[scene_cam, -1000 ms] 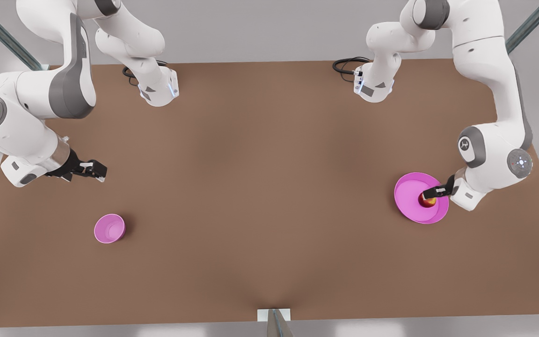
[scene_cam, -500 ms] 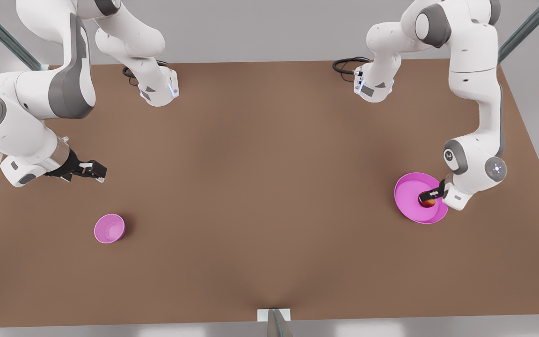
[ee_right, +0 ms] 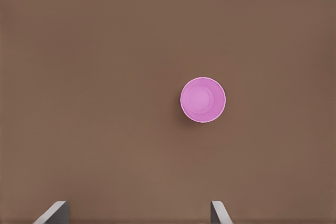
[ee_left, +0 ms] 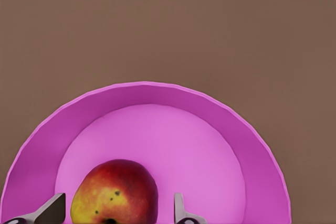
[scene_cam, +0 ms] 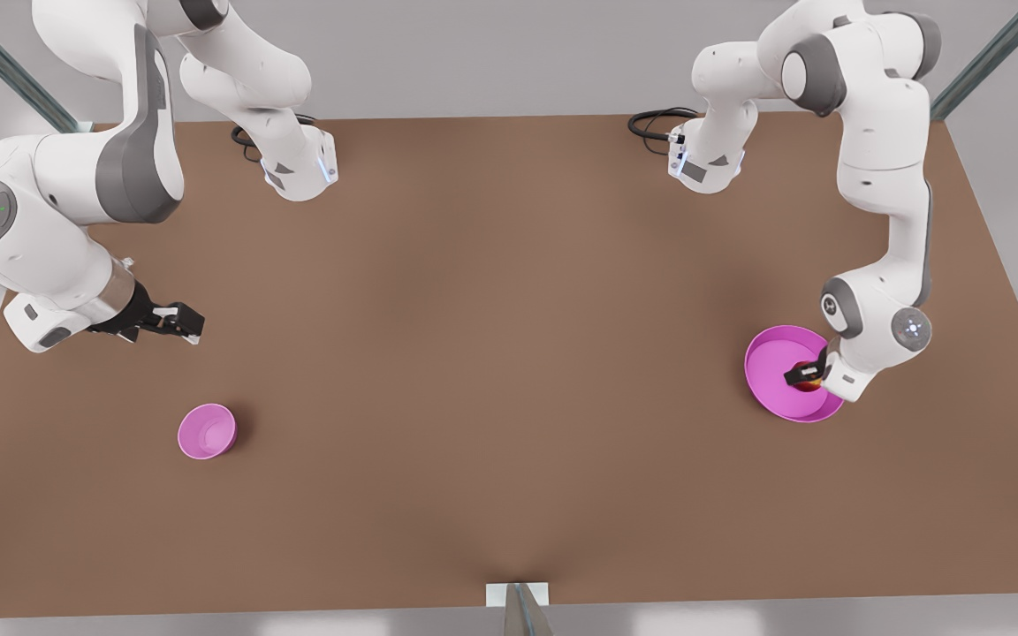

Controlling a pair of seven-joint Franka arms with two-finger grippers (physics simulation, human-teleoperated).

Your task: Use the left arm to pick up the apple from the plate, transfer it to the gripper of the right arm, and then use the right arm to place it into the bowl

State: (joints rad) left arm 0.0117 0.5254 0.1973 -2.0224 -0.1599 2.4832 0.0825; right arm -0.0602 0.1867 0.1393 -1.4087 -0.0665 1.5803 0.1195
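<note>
The red apple [ee_left: 114, 192] with its yellow patch lies on the wide pink plate [ee_left: 157, 95] at the front view's right [scene_cam: 770, 371]. My left gripper [scene_cam: 802, 376] is down over the apple [scene_cam: 812, 382], which it mostly covers in the front view. In the left wrist view its fingertips [ee_left: 52, 209] stand open on either side of the fruit with small gaps. My right gripper [scene_cam: 180, 321] waits open above the table at the front view's left, behind the small pink bowl [scene_cam: 207, 431]. The right wrist view looks down on that bowl [ee_right: 202, 99] from a distance.
The brown table [scene_cam: 491, 353] stretches bare between bowl and plate. Both arm bases [scene_cam: 297, 172] stand at the far edge with black cables beside them. A small metal bracket [scene_cam: 518, 601] sits at the near edge.
The left arm has folded in and lowered, bringing its gripper down around the apple. The right arm has barely shifted.
</note>
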